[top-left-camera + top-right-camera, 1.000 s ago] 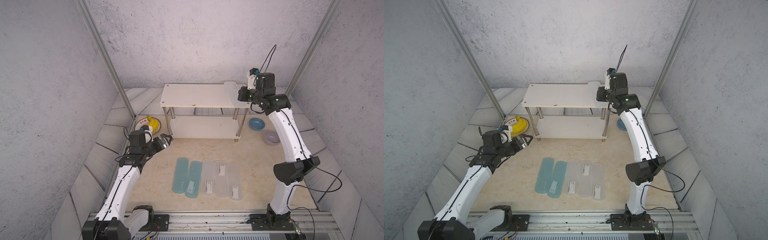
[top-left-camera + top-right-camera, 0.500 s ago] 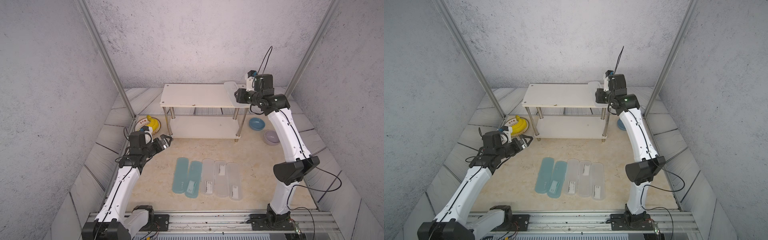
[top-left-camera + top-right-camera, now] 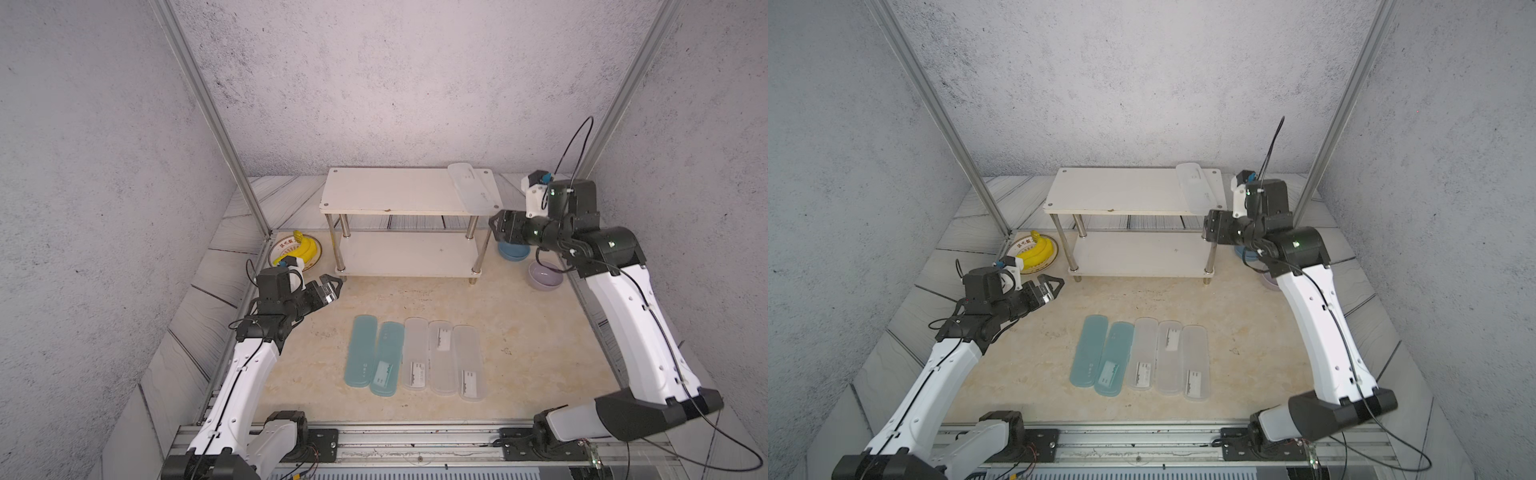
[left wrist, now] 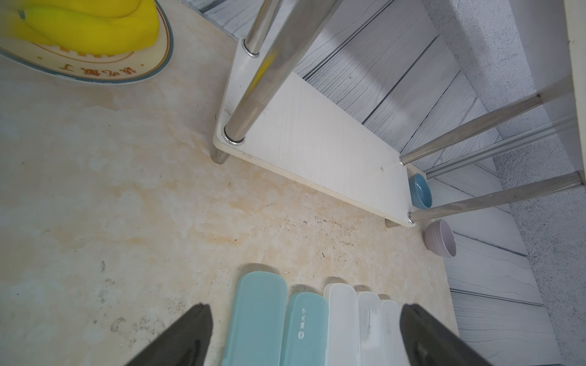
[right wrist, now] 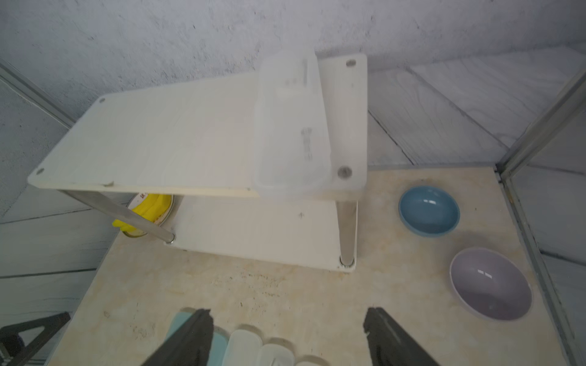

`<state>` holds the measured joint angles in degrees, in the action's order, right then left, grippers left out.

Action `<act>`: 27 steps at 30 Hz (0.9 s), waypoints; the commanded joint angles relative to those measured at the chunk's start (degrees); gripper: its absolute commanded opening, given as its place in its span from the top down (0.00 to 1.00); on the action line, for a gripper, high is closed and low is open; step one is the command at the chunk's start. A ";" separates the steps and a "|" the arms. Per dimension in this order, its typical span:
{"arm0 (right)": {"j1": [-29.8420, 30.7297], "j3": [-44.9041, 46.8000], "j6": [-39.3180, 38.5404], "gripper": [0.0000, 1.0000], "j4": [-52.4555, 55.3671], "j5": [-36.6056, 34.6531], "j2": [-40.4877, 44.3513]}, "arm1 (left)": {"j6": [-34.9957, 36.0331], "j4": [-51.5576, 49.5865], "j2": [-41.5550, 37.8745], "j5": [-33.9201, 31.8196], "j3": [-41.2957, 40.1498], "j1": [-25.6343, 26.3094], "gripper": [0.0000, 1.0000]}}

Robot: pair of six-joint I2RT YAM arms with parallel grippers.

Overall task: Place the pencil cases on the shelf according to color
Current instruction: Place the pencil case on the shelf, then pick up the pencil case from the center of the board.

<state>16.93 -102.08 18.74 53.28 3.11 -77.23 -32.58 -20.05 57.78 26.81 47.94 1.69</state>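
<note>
Currently, in a top view, one white case is seen on the shelf top, the right hand just beside it. In the right wrist view, that hand is shown open, empty. In the left wrist view, the left hand is open near five cases. Placement is judged done; another case must be gripped.

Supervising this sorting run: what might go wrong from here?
The frosted white plastic pencil case on the white two-tier shelf reaches the top board's front edge; the open right claw nearby might knock it off. The five teal and frosted cases lie packed together, so grasping one may shift neighbours.
</note>
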 commanded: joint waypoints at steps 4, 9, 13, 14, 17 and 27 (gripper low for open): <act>0.19 22.50 8.36 0.19 5.01 5.76 15.21 | 5.16 -5.75 -3.17 -0.81 0.00 0.35 0.01; 0.94 43.00 12.98 0.23 2.13 13.01 21.31 | 4.28 -1.77 -4.98 -0.79 -3.40 0.40 0.01; 5.53 51.27 17.33 0.25 2.36 9.83 21.62 | 3.23 1.31 -2.14 0.59 -3.52 0.34 0.01; 8.36 53.27 18.79 0.25 1.73 7.90 21.60 | 3.28 0.95 -0.90 1.19 -2.65 0.34 0.01; 15.35 59.44 23.32 0.25 -2.43 5.39 21.17 | 4.50 1.38 1.18 2.61 -1.86 0.34 0.01; 20.98 70.82 27.56 0.20 -15.10 3.92 17.69 | 2.87 3.79 -2.83 0.92 -4.17 0.39 0.01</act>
<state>37.52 -31.14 45.32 43.09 8.75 -58.74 -29.63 -18.79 56.60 28.08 44.62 1.74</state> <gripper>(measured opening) 0.790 0.987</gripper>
